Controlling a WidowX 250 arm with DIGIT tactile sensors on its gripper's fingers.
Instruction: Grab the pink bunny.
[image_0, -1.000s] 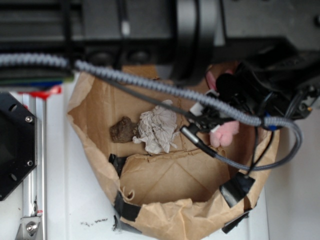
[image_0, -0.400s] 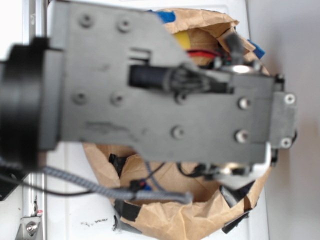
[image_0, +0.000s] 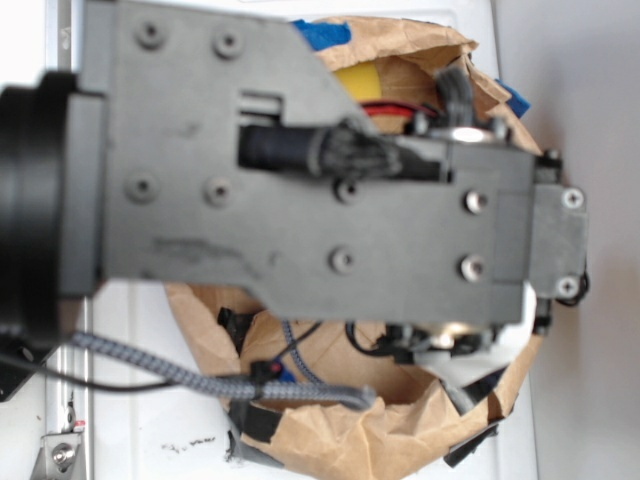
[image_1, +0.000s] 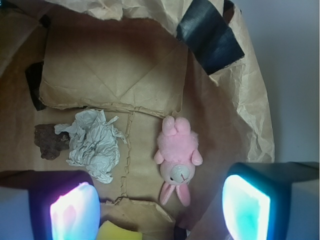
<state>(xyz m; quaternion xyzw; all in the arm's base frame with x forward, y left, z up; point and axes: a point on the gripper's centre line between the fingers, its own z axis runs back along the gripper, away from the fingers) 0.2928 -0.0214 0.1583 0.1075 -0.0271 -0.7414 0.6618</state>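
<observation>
I have the gripper (image_1: 161, 207) spread wide, holding nothing, poised above the paper bag (image_1: 252, 125). The pink bunny (image_1: 177, 156) lies flat on the bag floor, roughly between the two fingers (image_1: 75, 210), head toward the camera. My judgement: descend straight, centre on the torso, and close across its width. Also in the bag: a crumpled paper ball (image_1: 95, 145) to the bunny's left, touching a brown lump (image_1: 49, 141). The exterior view is blocked by the arm (image_0: 300, 180).
</observation>
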